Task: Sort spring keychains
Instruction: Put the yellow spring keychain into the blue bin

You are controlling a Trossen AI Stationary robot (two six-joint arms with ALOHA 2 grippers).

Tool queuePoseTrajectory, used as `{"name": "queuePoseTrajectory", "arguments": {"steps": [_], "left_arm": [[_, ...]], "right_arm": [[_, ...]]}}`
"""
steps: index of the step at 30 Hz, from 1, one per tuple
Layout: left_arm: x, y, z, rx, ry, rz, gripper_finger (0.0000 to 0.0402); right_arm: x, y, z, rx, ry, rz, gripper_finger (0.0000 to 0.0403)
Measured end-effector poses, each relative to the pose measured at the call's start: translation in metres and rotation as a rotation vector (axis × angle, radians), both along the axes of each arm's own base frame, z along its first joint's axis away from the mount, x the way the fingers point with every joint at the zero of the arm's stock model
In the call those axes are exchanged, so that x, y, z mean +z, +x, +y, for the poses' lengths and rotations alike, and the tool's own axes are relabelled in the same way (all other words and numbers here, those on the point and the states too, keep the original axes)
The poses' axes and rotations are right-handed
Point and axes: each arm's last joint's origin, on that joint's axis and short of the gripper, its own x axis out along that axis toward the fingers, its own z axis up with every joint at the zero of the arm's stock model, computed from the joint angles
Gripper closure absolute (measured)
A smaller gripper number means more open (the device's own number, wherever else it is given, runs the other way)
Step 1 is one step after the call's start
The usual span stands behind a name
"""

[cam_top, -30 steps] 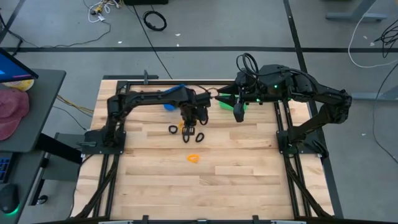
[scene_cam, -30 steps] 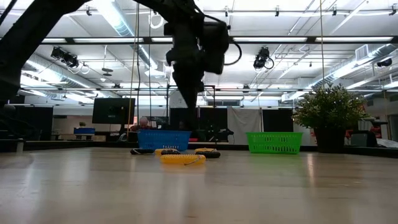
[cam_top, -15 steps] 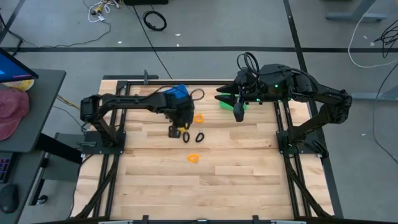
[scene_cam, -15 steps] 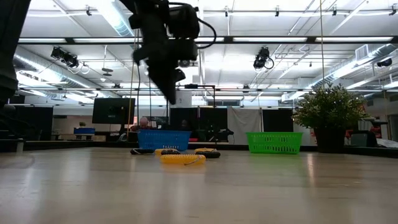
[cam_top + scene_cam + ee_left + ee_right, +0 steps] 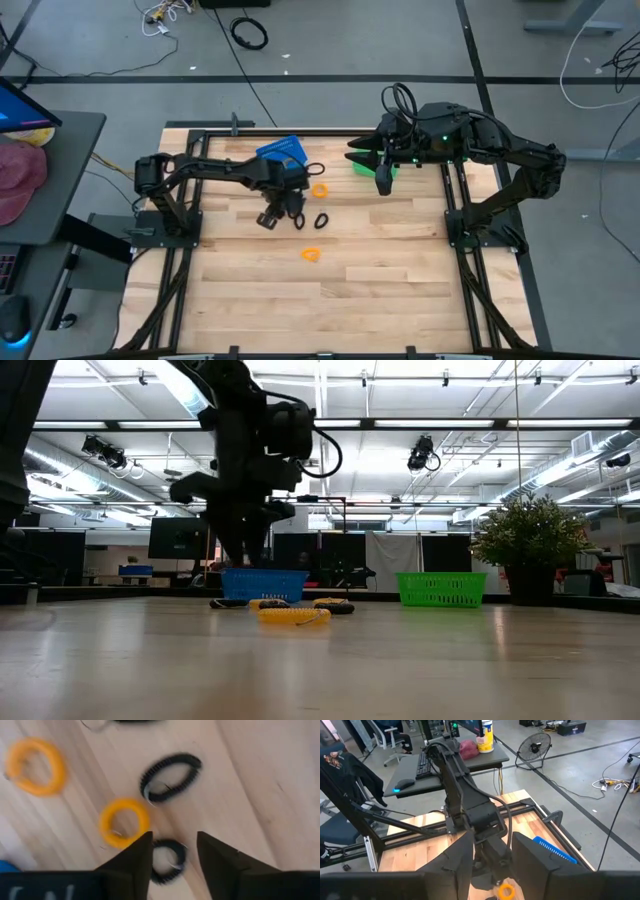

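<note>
- The spring keychains, small coiled plastic loops in orange and black, lie scattered on the light wooden desk [image 5: 380,290]; in the high view we see one orange loop [image 5: 319,189] just beside the blue plastic basket [image 5: 283,149], a black loop [image 5: 321,220] near it, and another orange loop [image 5: 312,254] lying apart, toward the desk's middle.
- In the left wrist view we count two orange loops [image 5: 124,822] [image 5: 35,766] and three black ones [image 5: 170,776] [image 5: 166,861] on the wood.
- The left claw [image 5: 172,851] hangs over this cluster, its two dark fingers [image 5: 138,854] apart with nothing between them; one black loop lies on the desk below the gap.
- In the high view the left claw [image 5: 270,215] sits near the blue basket.
- The right claw [image 5: 384,180] waits over the green plastic basket [image 5: 362,166] at the desk's far edge; its fingers [image 5: 535,855] stand apart and we see nothing held.
- In the low view, the blue basket [image 5: 263,583] and green basket [image 5: 440,588] stand well apart at the far side.
</note>
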Motion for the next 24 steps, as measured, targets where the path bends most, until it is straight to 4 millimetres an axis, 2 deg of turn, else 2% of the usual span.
{"name": "queuePoseTrajectory", "arguments": {"steps": [5,8,15,19,24], "left_arm": [[-0.003,0.006,0.001,-0.010,0.029,-0.079,0.0206],[-0.015,0.007,0.001,-0.008,0.021,-0.037,0.0201],[-0.040,0.014,0.006,0.040,0.094,0.027,0.0212],[-0.051,0.014,0.009,0.053,0.076,0.073,0.0222],[-0.057,0.016,0.009,0.070,0.066,0.086,0.0233]], "right_arm": [[0.000,0.000,0.000,0.000,0.000,0.000,0.0266],[0.000,0.000,0.000,0.000,0.000,0.000,0.0266],[0.000,0.000,0.000,-0.002,0.005,-0.003,0.0266],[0.000,0.000,0.000,-0.003,0.009,-0.006,0.0266],[0.001,0.000,0.000,-0.004,0.013,-0.009,0.0266]]}}
